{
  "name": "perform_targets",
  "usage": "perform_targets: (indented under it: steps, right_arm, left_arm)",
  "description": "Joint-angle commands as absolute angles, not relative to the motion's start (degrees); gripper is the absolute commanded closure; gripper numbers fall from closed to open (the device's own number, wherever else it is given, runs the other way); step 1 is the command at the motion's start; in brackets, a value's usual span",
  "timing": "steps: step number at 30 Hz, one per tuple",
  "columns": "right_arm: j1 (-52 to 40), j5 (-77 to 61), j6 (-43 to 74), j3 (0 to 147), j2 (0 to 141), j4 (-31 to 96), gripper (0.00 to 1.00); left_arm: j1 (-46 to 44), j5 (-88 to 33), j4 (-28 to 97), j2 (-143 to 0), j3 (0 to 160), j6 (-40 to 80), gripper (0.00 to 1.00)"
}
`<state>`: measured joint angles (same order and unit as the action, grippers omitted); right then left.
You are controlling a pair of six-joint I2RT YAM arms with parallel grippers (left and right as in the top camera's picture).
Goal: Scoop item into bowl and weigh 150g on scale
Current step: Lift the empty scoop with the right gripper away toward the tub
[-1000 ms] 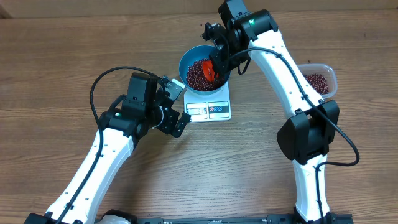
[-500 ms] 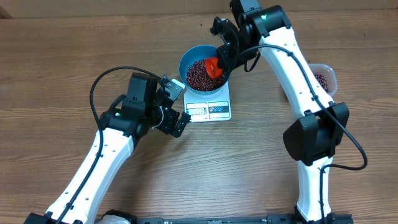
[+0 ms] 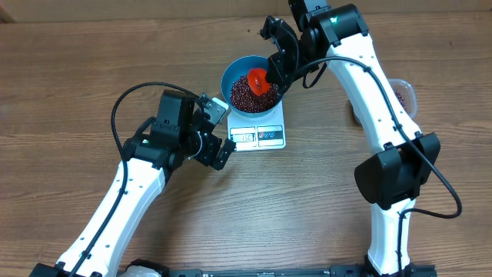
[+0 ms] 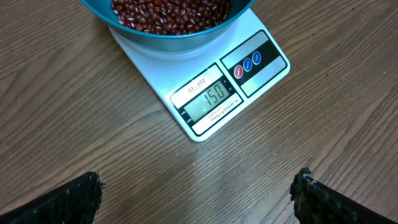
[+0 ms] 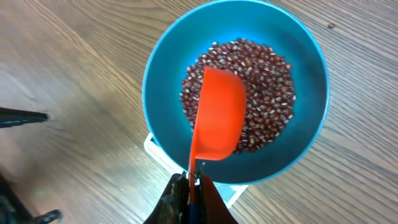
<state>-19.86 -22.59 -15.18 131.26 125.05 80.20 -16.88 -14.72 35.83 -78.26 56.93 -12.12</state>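
My right gripper [image 5: 191, 186] is pinching the thin handle of a bright orange plastic scoop [image 5: 217, 115], fingers pressed tight together on it. The scoop's rounded head is hanging over the heap of small dark red-brown beans [image 5: 267, 81], and I cannot tell whether it is touching them. The beans are lying in the round, deep, bright blue bowl [image 5: 147, 93], covering its bottom. That bowl is sitting on the small flat white rectangular kitchen scale [image 4: 171, 78], whose display window [image 4: 208, 102] is showing 150, beside three round buttons.

My left gripper [image 4: 196, 199] is hovering over the brown wooden table [image 4: 62, 124] just left of the scale, its fingers spread wide and holding nothing.

From overhead, a clear plastic tub [image 3: 405, 94] with more beans is standing well apart from the bowl, partly hidden behind my right arm.
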Motion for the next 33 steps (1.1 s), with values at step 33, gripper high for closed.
perform_targets:
  steps: [33]
  right_arm:
    - [17.4,-36.9,-15.9,133.2,113.5,88.7,0.96]
  left_arm:
    - [-16.9,-14.8,35.8,-78.7,56.8,-11.6,0.01]
